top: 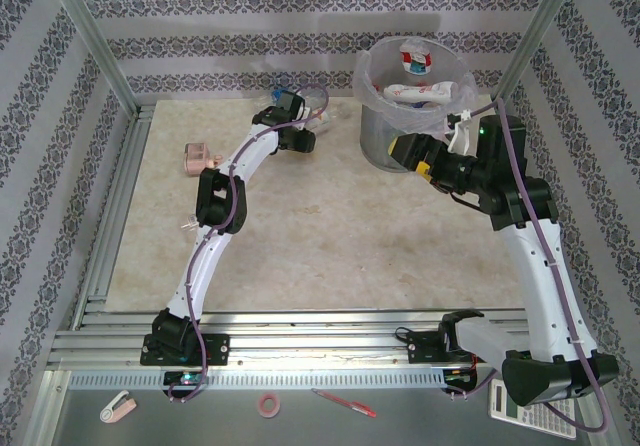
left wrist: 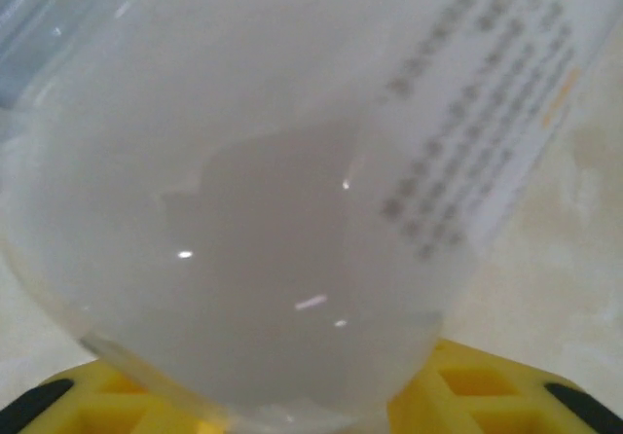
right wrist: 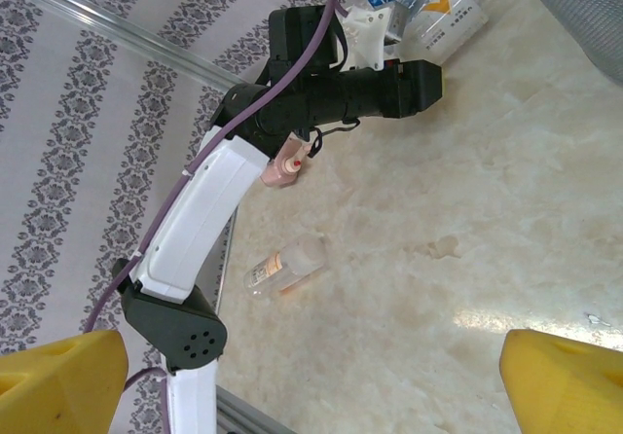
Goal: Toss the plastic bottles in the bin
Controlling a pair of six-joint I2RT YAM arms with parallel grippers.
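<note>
Right gripper wide open, empty, just beside the bin, which holds several plastic bottles; left gripper to the bin's left, close against a clear white-labelled bottle, whether clamped on it cannot be told.

Mid table wide open — left arm slants across left side, bin blocks upper right.

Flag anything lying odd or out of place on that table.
A small clear bottle lies on its side, alone, near the left edge of the table. Farther back, a pinkish boxy object sits there too, and it is a bottle.
</note>
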